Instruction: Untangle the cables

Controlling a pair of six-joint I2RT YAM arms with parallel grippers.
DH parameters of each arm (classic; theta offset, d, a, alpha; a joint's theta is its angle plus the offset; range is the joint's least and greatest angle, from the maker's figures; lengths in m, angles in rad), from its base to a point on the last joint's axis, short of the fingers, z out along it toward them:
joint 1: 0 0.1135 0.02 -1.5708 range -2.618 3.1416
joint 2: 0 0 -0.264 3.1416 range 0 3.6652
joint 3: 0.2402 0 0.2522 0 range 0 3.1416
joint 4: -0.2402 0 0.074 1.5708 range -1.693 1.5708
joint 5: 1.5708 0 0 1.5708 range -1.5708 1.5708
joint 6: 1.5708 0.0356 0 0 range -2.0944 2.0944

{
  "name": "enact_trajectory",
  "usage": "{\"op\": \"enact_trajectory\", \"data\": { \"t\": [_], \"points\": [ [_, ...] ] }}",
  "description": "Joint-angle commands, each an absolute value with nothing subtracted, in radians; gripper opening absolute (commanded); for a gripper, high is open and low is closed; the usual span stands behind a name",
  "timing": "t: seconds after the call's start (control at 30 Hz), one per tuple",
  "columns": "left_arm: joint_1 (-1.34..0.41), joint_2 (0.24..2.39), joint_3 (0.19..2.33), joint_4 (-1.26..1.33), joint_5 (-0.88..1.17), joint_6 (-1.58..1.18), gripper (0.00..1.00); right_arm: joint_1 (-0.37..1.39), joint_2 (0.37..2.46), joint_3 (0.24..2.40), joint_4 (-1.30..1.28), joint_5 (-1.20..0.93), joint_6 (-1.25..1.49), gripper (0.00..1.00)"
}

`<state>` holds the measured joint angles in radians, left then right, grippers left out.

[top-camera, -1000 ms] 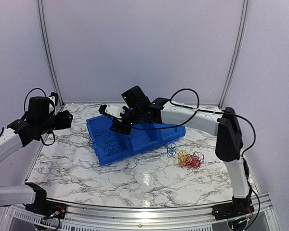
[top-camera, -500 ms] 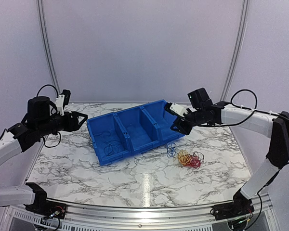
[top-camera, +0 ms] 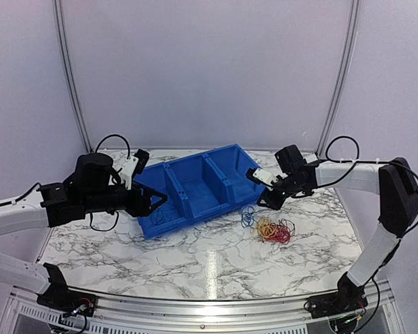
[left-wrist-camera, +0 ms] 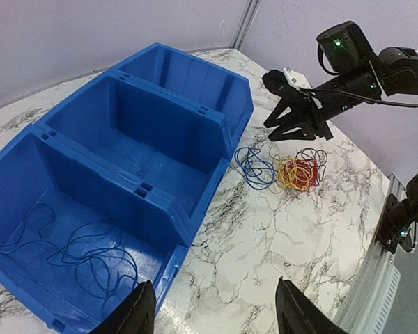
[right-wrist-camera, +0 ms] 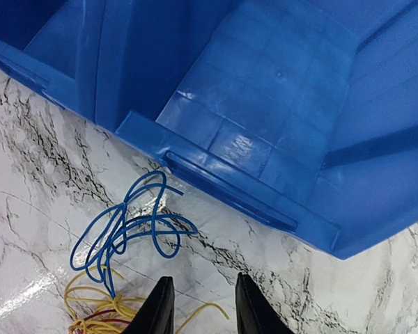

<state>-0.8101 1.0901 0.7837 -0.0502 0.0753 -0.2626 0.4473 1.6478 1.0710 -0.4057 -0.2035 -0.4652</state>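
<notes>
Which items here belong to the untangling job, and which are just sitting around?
Job: red-and-yellow tangle; blue loops beside it; blue cable inside the blue bin, end compartment.
Just around: the bin itself, a container only; marble table.

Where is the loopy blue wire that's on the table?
In the top view, the thin blue wire loop lies right of centre, between the blue plastic bin and the yellow-and-red wire tangle.
</notes>
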Motion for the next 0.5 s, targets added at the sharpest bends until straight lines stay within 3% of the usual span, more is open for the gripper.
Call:
{"op": "enact_trajectory", "data": {
  "t": [0.0, 0.47],
  "points": [
    [-0.85, 1.131, 0.812, 0.028, 0.006, -0.284, 0.61, 0.44, 1.693, 1.123, -0.397, -0.269, -0.476, 0.33],
    [-0.869, 1.141, 0.772, 0.075, -0.038, -0.311, 0.61, 0.439, 1.771, 1.146, -0.382, -0.293, -0.483, 0.33]
  ]
}}
